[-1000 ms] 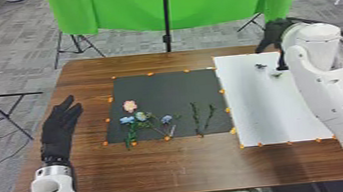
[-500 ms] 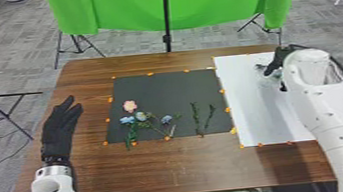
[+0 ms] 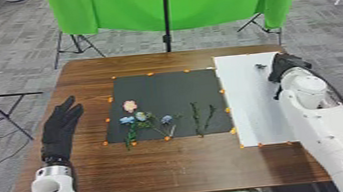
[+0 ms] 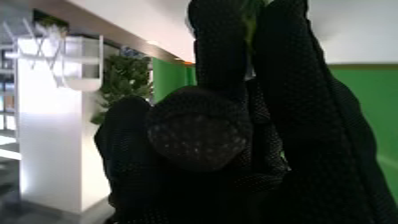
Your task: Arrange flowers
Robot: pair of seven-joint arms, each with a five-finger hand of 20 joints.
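Green sliver [image 4: 252, 19] between fingers [image 4: 218, 47] of the right hand [image 3: 287, 64], wrist view

Table [image 3: 90, 121]: bright, even light
Carpet [image 3: 14, 72]: diffuse light
White sheet [image 3: 251, 107]: bright, faintly shadowed
White column [image 4: 51, 160]: strong glare, washed-out patch
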